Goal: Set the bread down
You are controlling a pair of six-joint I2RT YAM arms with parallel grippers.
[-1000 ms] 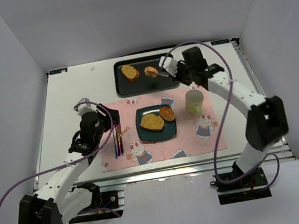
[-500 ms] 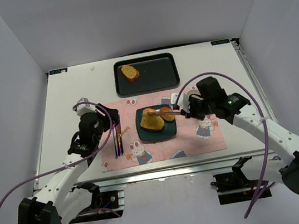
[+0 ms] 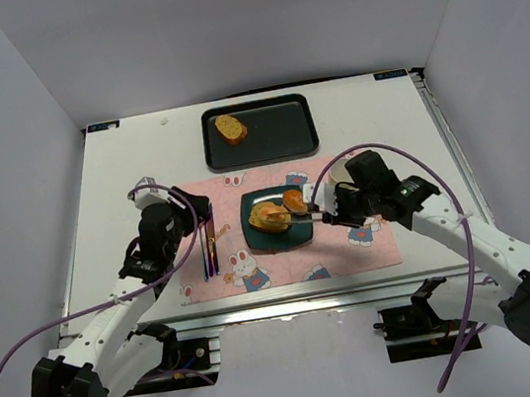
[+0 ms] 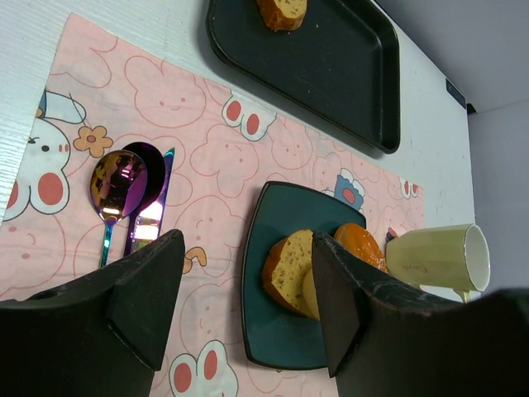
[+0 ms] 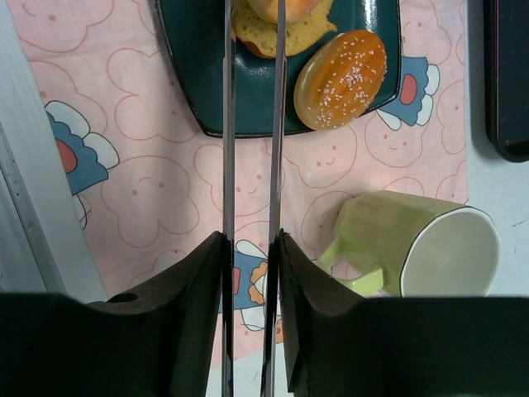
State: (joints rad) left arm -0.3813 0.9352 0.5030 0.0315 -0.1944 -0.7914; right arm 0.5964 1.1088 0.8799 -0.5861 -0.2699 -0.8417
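Since a second ago the right arm has swung from the far tray to the middle of the table, carrying a small bread piece (image 5: 263, 8) with it. That piece now lies on the plate (image 3: 266, 241), a glossy dark teal square with rounded corners. It rests on a porous golden bread slice (image 4: 289, 265), just beside a round, shiny seeded bun (image 5: 340, 78). The right gripper (image 3: 309, 214) ends in two long, thin metal blades set a narrow gap apart. They reach over the plate rim to the small piece, but whether they are pinching it I cannot tell. The right arm is folded low, elbow out to the right, beside a pale green mug (image 5: 413, 248) on the pink bunny-print placemat (image 3: 246, 271). The black rectangular tray (image 3: 285, 131), shallow with rounded corners, holds one crusty tray piece (image 3: 230, 128) in its left end. The left gripper (image 4: 245, 248) is spread wide and holds nothing. It hangs over the placemat's left side near an iridescent spoon (image 4: 116, 178), its arm bent up from the near edge of the white table (image 3: 123, 180).
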